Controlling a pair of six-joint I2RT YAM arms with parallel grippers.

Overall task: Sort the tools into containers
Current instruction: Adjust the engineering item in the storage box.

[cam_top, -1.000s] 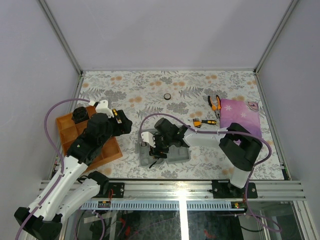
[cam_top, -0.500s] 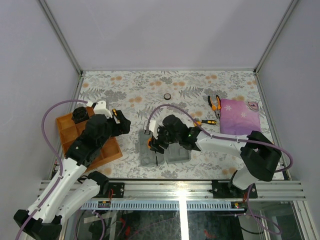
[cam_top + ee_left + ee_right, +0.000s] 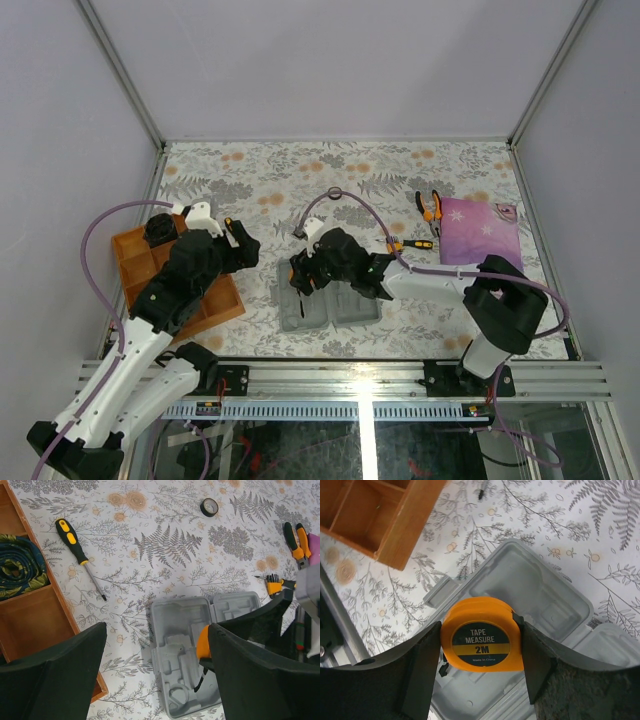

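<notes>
- Tape measure (image 3: pixel 482 630): round and orange, clamped at its two edges by the fingers of the right hand (image 3: pixel 480 652), with its label face turned up to the wrist camera. It hangs above the open case and does not touch it.
- Case (image 3: pixel 180 625): grey, lying open on the worktop (image 3: pixel 250 170) near the arm bases, its two halves side by side with the moulded recesses facing up. No recess in view holds a tool. The tape measure hangs over the left half, and a round recess shows at the near end of that half. The coming move is judged to be a lift up and away from the case, toward the left hand. How far to the side the recess lies cannot be told, because the tape measure hides what is under it.
- Left hand (image 3: pixel 156 645): fingers wide apart and holding nothing, above the worktop between the wooden tray and the case.
- Wooden tray (image 3: pixel 30 625): left of the case, with a rolled cloth (image 3: pixel 20 572) in one compartment.
- Screwdriver (image 3: pixel 75 540): flat on the worktop near the tray's right wall. Its long axis runs from the handle at far left to the tip at near right, toward the case. The left hand is the nearer one.
- Bit set (image 3: pixel 395 244), pliers (image 3: pixel 429 206) and purple cloth (image 3: pixel 480 232): far right, on the right arm's side.
- Tape ring (image 3: pixel 335 193): farthest back, lying flat and well apart from both hands.
</notes>
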